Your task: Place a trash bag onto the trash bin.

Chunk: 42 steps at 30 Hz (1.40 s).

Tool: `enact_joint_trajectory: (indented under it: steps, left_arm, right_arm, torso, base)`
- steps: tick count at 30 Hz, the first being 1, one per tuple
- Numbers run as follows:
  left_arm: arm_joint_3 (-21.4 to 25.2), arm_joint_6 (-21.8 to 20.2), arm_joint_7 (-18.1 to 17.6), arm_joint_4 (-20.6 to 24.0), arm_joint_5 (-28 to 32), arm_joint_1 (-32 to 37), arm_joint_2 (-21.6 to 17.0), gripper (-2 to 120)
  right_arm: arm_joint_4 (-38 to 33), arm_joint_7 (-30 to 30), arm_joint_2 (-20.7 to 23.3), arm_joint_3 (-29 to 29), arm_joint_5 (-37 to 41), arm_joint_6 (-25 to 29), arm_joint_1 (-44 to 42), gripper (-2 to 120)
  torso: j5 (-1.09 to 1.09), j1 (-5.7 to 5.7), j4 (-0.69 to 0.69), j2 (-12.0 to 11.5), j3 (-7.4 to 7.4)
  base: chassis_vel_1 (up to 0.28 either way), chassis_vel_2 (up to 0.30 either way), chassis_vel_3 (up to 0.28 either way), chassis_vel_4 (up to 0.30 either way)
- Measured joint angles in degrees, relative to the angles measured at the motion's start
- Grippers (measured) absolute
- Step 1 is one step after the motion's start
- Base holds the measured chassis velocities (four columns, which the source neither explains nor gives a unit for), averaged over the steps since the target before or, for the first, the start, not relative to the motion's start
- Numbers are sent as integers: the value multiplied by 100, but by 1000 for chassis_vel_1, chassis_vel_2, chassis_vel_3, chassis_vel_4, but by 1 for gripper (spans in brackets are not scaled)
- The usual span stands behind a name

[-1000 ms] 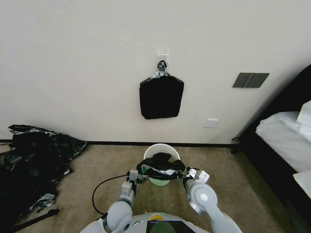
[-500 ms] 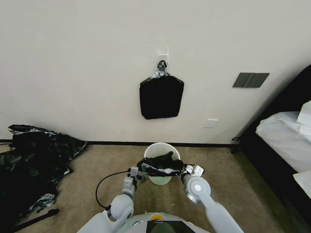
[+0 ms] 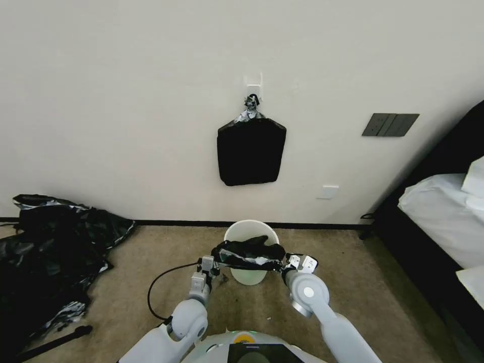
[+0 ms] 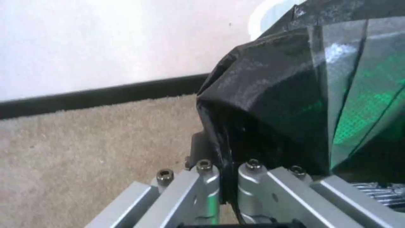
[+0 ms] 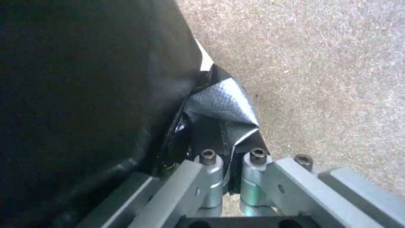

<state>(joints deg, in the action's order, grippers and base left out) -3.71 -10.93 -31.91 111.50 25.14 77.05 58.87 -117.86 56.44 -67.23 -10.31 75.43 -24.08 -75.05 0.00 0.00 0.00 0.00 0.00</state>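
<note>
Beige short-pile carpet point(image 3: 126, 252) is meeting a plain cream wall point(image 3: 126, 101) along a dark skirting strip, and the trash bin point(image 3: 250, 231) is standing on it close to the wall, at twelve o'clock from the robot.

Compared with a second ago, both arms are reaching further out, so the trash bag point(image 3: 248, 253) is now lying across the near part of the bin's mouth instead of hanging over its near wall. More of the bin's front is showing beneath the stretched plastic. Judging from this, the mouth of the bag is being carried over the rim but is not yet pulled down around it, so the fitting is only partly done.

The left gripper point(image 3: 210, 266) is sitting at nine o'clock of the bin, its jaws pinched nearly closed on a fold of the bag's edge. The right gripper point(image 3: 295, 263) is at three o'clock, likewise clamping a crumpled tab of film between narrow jaws.

The bag is thin, glossy and wrinkled, going taut and semi-translucent where it is stretched, with a greenish glint showing through in the left wrist view. The bin is smooth pale plastic, round, with a rolled rim.
</note>
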Motion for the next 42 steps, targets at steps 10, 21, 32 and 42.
enact_joint_trajectory:
  steps: [10, 21, 32, 42]
  left_arm:
    - [-7, -6, -11, 314, -473, 387, -26, 25]
    - [159, 113, 225, 655, -865, 1063, -147, 64]
    - [500, 627, 700, 1037, -1668, 1779, -331, 98]
    - [711, 897, 741, 1011, -2254, 1687, -378, 100]
  right_arm:
    - [-627, 232, 143, -17, -197, -154, -504, 35]
    - [-1273, 264, 199, -107, -558, -136, -1132, 75]
    - [-1961, 178, 297, -5, -1345, -127, -1449, 100]
    - [-1926, -1618, 603, -10, -3776, -287, -1653, 100]
  torso:
    - [-1, 0, 0, 0, 0]
    - [-1, 0, 0, 0, -1]
    - [0, 0, 1, 0, -1]
    - [0, 0, 0, 0, -1]
  base:
    - [0, 0, 0, 0]
    - [0, 0, 0, 0]
    - [0, 0, 0, 0]
    - [0, 0, 0, 0]
